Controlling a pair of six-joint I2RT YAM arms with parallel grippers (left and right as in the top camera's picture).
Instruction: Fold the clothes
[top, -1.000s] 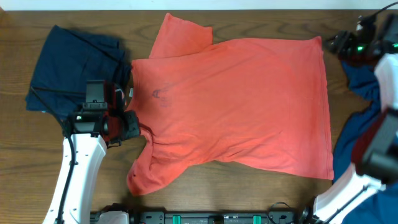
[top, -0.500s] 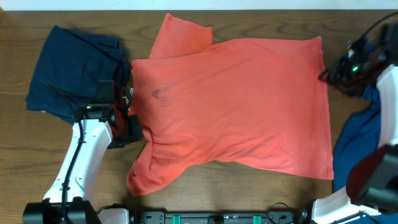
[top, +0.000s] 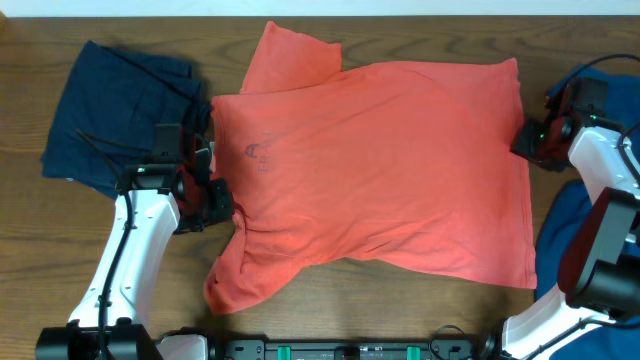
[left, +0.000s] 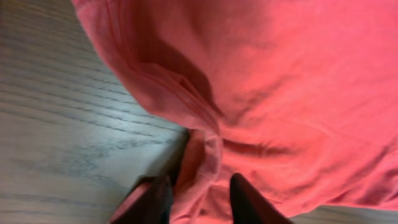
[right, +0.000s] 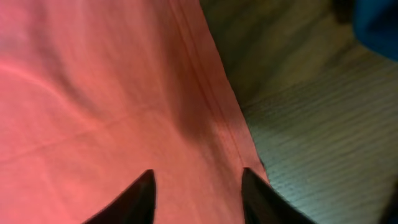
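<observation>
**Part open above the left edge, spread at the right**

Far left, I see the dark navy garment (top: 115, 115) crumpled on the table (top: 40, 250). My left gripper (left: 199, 183) is part open above a raised fold at the edge of the coral-red T-shirt (top: 380, 170), which lies spread mid-table. My right gripper (right: 198, 177) stands open over the right hem, with the blue garment (top: 575, 230) beyond.

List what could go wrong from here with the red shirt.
1. The left gripper hovers part open over a bunched ridge of the coral T-shirt, so lifting may drag wrinkles along.
2. The right gripper stands open at the hem's very edge; closing may catch too little cloth and slip.
3. The blue garment lies close beside that arm and could snag.
</observation>
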